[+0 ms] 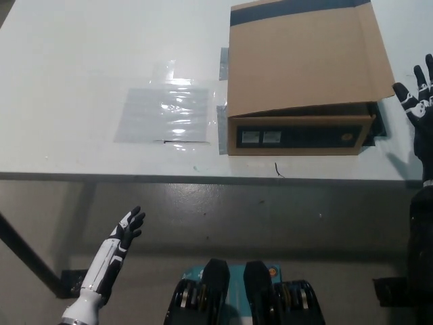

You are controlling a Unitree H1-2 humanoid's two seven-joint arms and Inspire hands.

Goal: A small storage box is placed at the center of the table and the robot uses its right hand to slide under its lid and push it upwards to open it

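A brown cardboard storage box [298,132] stands on the white table [81,61], right of the middle. Its flat lid [304,57] lies over the top, with its front right corner lifted a little above the box front. My black right hand [416,101] is at the picture's right edge, open with fingers spread, just right of the lid's corner and apart from it. My white left hand [125,233] rests open at the lower left, below the table's front edge.
A clear plastic sheet [166,112] is taped flat to the table left of the box. Grey tape strips [222,64] sit by the box's left side. The table's front edge [203,177] runs across the picture, with floor below.
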